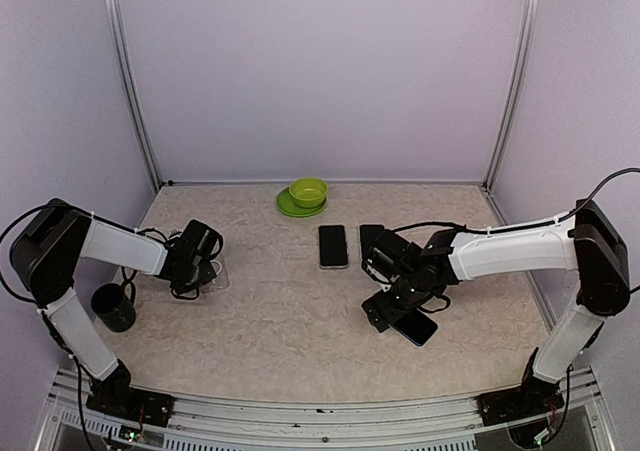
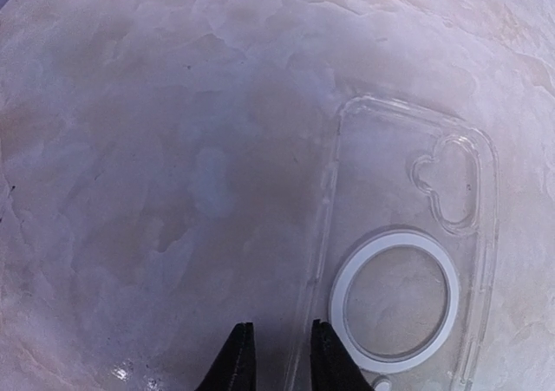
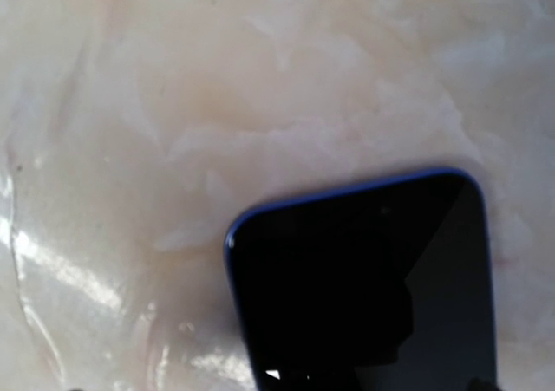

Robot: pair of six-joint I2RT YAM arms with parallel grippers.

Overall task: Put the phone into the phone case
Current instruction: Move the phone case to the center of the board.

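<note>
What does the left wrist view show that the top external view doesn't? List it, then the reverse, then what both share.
Left wrist only: the white ring and camera cutout. Top external only: the green round bowl, black cup, black rectangular phone, blue-edged phone under the right pincer. Both: the clear plastic phone case with the left pincer at its edge.

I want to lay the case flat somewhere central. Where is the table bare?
Bare: the middle stretch between the clear plastic phone case and the blue-edged black phone. Crowded: far centre, around the round green bowl and two flat black phones.
</note>
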